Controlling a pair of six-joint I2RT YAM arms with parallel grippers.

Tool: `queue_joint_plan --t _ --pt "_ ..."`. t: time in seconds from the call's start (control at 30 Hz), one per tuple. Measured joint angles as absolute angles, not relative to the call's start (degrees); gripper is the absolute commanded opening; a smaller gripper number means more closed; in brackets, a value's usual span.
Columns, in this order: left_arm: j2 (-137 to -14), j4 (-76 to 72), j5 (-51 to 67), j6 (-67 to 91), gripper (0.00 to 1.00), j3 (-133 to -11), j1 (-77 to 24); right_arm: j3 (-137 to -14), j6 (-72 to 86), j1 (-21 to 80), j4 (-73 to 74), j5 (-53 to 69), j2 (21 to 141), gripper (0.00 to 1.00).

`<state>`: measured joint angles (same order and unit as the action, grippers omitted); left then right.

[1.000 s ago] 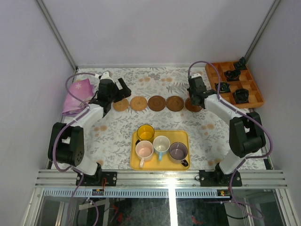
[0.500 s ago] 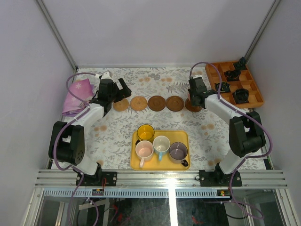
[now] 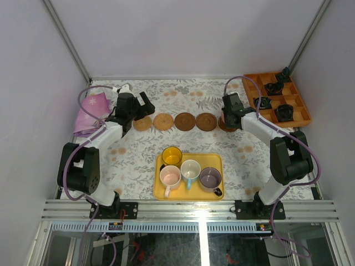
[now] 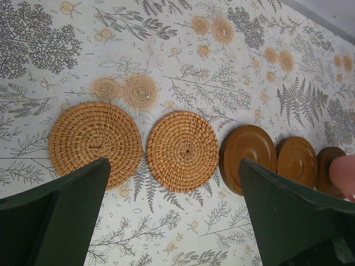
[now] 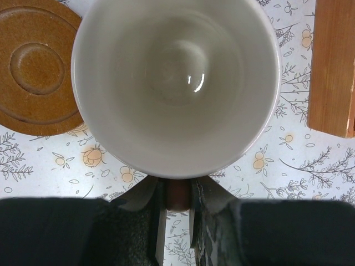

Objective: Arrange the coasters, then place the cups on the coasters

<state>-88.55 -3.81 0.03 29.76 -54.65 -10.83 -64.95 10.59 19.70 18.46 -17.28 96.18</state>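
Five coasters lie in a row across the table: two woven tan ones [image 3: 142, 123] [image 3: 163, 121], then wooden brown ones [image 3: 184, 121] [image 3: 206, 121]. The fifth coaster [image 3: 224, 127] is mostly hidden under my right gripper [image 3: 229, 115]. That gripper [image 5: 178, 194] is shut on the handle of a salmon pink cup [image 5: 177, 83] with a white inside, held over that end of the row. Whether the cup touches the coaster I cannot tell. My left gripper [image 4: 173, 166] hangs open over the woven coasters [image 4: 95, 143] [image 4: 182, 151]. The other cups, yellow [image 3: 172, 155], white-and-blue [image 3: 190, 169], pale pink [image 3: 170, 176] and purple-grey [image 3: 210, 178], stand on a yellow tray [image 3: 216, 160].
An orange compartment tray [image 3: 302, 113] with several small black objects sits at the back right, its edge [image 5: 333, 66] close to the held cup. A purple cloth [image 3: 91, 113] lies at the left edge. Walls enclose the table on three sides.
The right gripper with the cup has shifted slightly over the right end of the row. The left arm has not moved.
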Motion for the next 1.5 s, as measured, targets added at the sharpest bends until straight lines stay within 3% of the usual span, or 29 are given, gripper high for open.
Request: queue_joint_plan --t 0.43,0.5,0.67,0.77,1.2,1.5 --pt "-88.55 -3.77 0.03 29.76 1.0 -54.65 -10.83 -64.4 11.6 19.7 18.85 -17.3 96.18 0.01" --pt "-88.55 -3.77 0.03 29.76 1.0 -54.65 -10.83 -64.38 11.86 19.7 18.9 -17.3 96.18 0.1" --pt "-88.55 -3.75 0.03 29.76 1.0 -54.65 -10.83 -64.38 12.47 19.7 18.9 -17.41 96.18 0.46" --pt "-88.55 -3.73 0.03 29.76 1.0 -54.65 -10.85 -64.38 12.69 19.7 18.13 -17.56 96.16 0.55" --pt "-88.55 -3.27 0.03 29.76 1.0 -54.65 -10.9 -64.36 13.3 19.7 18.26 -18.52 95.31 0.57" --pt "-88.55 -2.98 0.03 29.76 1.0 -54.65 -10.9 -62.87 14.83 19.7 23.38 -17.82 83.85 0.57"
